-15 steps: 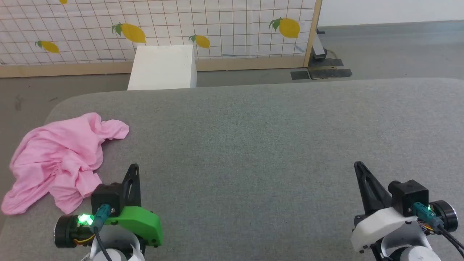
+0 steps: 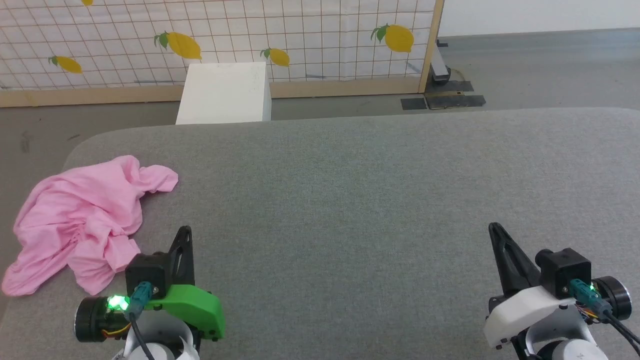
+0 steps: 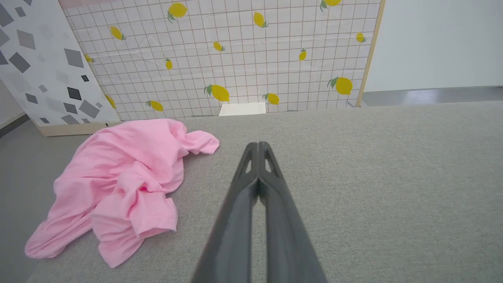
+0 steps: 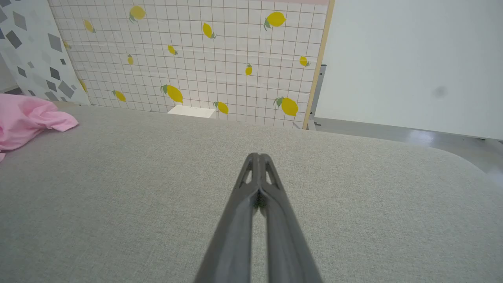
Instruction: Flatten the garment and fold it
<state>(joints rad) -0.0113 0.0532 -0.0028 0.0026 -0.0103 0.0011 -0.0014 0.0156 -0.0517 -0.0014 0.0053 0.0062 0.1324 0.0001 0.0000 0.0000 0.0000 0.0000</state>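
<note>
The pink garment (image 2: 80,220) lies crumpled in a heap at the left end of the grey padded table (image 2: 350,200), part of it hanging over the left edge. In the left wrist view the garment (image 3: 118,184) sits to the left of my fingers. My left gripper (image 2: 185,231) hovers just right of the heap, apart from it, shut with nothing held (image 3: 257,146). My right gripper (image 2: 494,227) is far to the right over bare table, also shut and empty (image 4: 257,156). A corner of the garment (image 4: 27,120) shows at the left edge of the right wrist view.
A white box (image 2: 225,92) stands on the floor behind the table's far edge. A lemon-print tiled panel (image 2: 225,35) with a wooden frame lines the back. The table's left corner is rounded, with grey floor (image 2: 30,135) beyond.
</note>
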